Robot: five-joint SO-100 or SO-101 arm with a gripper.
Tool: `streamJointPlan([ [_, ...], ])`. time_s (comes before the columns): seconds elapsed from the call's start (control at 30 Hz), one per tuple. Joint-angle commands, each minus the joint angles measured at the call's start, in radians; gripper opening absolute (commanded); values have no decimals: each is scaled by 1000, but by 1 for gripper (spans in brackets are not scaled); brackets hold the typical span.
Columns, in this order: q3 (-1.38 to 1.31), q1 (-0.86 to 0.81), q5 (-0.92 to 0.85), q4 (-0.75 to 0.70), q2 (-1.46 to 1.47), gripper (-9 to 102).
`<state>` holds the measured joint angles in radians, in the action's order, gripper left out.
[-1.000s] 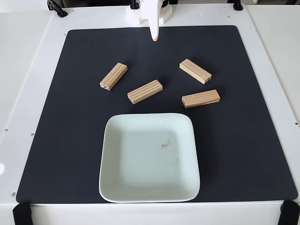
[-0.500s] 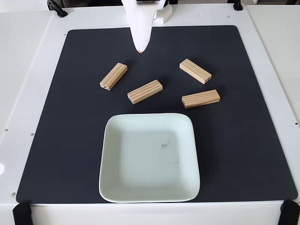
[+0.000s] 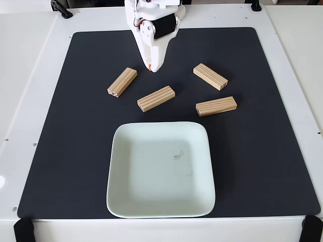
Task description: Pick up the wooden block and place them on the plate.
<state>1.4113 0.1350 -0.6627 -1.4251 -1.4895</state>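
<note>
Several light-tan grooved wooden blocks lie on the black mat in the fixed view: one at the left [image 3: 122, 82], one in the middle [image 3: 156, 98], one at the upper right [image 3: 210, 76] and one at the right [image 3: 216, 106]. The pale mint-green square plate [image 3: 151, 194] sits in front of them, with nothing on it. My white gripper [image 3: 153, 67] reaches in from the top edge. Its fingers are together, pointing down, and hold nothing. The tip hangs just right of the left block's far end and behind the middle block.
The black mat [image 3: 262, 151] covers most of the white table [image 3: 30, 75]. Black clamps sit at the table's corners [image 3: 22, 229]. The arm's base [image 3: 154, 10] stands at the far edge.
The gripper has come forward from the mat's far edge, ending slightly left, close to the left and middle blocks. Blocks and plate have not moved.
</note>
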Motion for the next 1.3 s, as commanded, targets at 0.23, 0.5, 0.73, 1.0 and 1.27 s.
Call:
streamJointPlan([
  [0.23, 100, 8, -12, 166, 25, 13],
  [0.5, 175, 2, -12, 184, 26, 27],
  [0.73, 204, -2, -11, 184, 29, 30],
  [1.0, 189, -3, 38, 281, 123, 29],
  [1.27, 189, 2, 38, 288, 140, 29],
])
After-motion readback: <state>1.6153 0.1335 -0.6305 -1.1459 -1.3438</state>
